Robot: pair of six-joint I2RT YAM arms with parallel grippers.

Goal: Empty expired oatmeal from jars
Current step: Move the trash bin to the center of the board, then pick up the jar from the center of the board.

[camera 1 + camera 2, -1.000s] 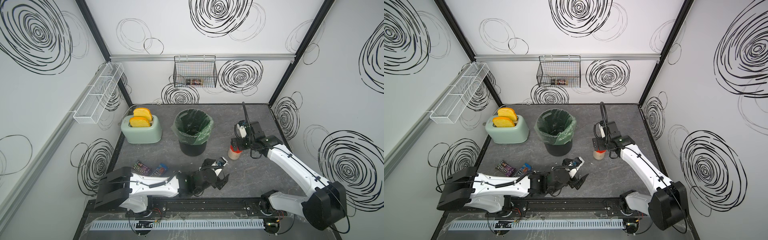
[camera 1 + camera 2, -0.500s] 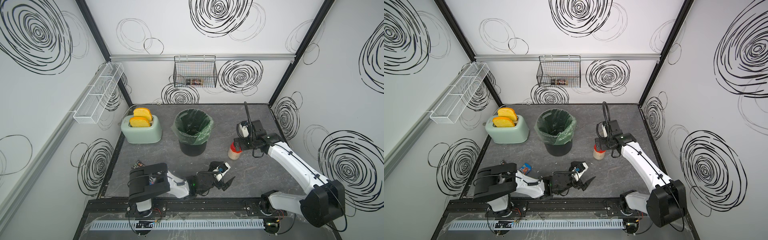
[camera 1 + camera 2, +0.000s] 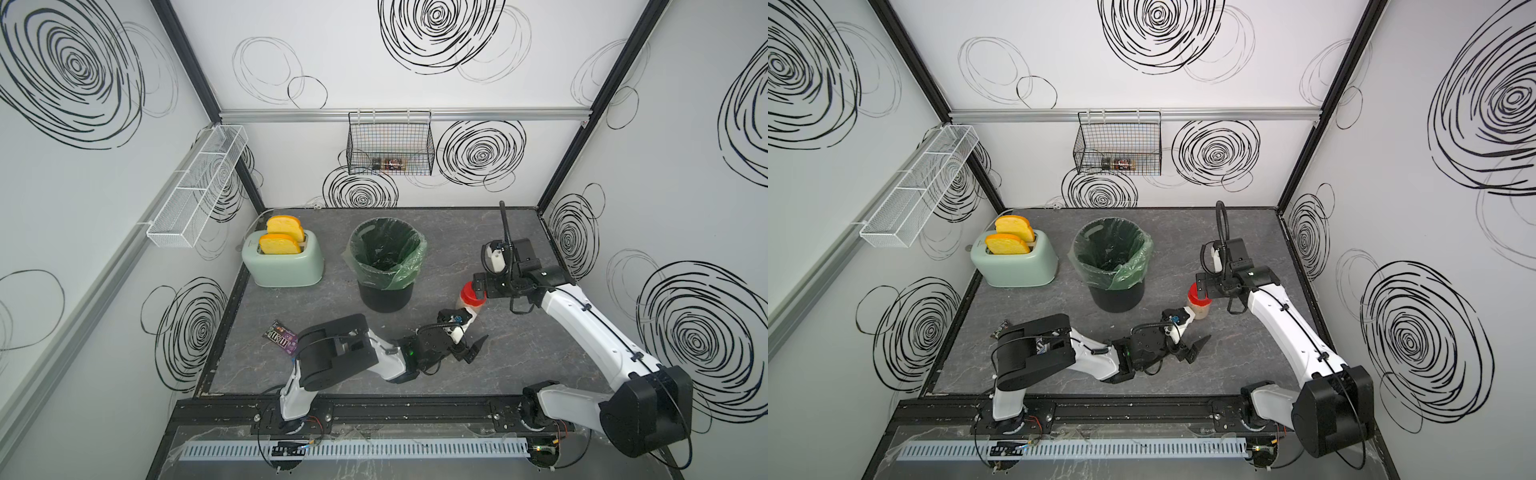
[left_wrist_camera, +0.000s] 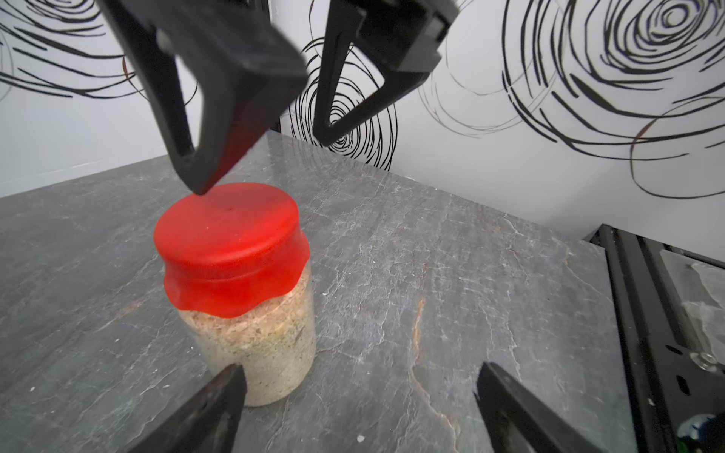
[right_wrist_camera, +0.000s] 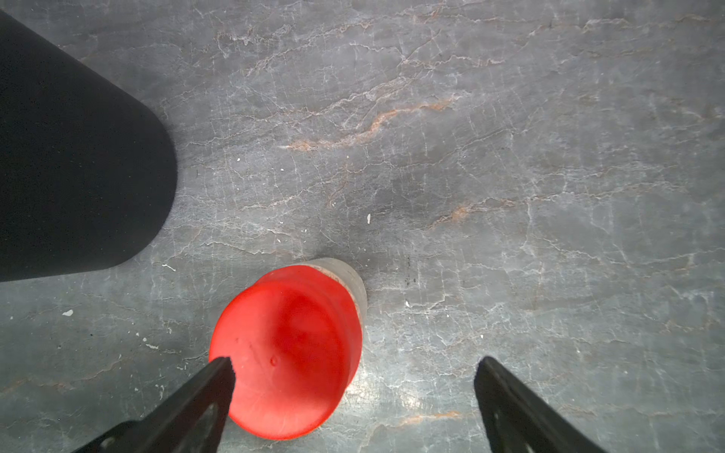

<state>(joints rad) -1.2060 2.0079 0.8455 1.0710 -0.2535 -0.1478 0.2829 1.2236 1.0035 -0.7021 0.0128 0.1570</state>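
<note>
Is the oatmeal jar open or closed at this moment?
Closed. The red lid caps the jar, which stands upright on the table, packed with oatmeal up to the lid.

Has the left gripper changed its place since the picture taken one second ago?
Yes. In a top view the left gripper has gone sideways, farther from the fixed bin and close to the jar, which has not moved.

Only "M&M's" shows faintly on the dark candy packet (image 3: 281, 337).
</note>
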